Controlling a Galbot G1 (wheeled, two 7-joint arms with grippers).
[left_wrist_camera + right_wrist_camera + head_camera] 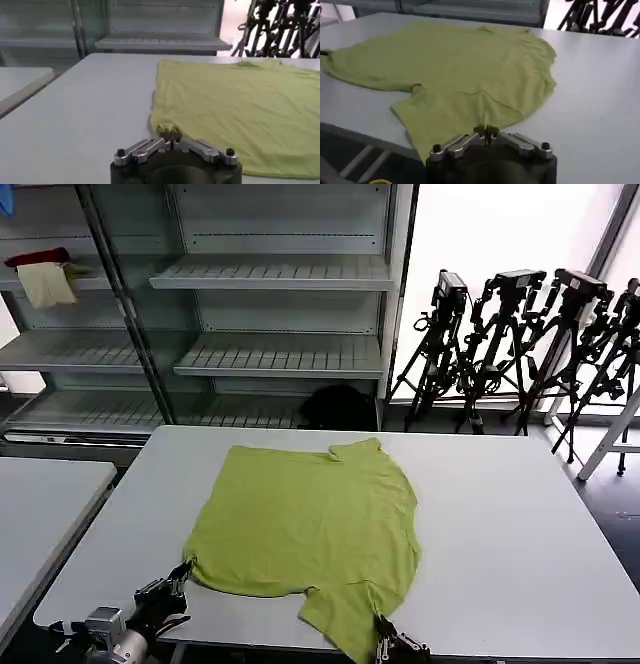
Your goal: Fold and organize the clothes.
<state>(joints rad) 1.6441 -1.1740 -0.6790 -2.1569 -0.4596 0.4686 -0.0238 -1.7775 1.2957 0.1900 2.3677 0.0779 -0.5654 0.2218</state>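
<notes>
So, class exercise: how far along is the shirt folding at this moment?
Done: the lime-green T-shirt lies spread flat on the table. In hand: the left claw pinches its near corner, and the right claw pinches its near sleeve edge. Left: no fold is visible yet, so all folding and tidying remain.

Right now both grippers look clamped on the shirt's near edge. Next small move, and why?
Probably open the right gripper and regrasp the shirt at the near edge. The left gripper pinches the T-shirt at its near corner, the right gripper pinches the near sleeve, and the shirt lies spread flat on the table, unfolded.
</notes>
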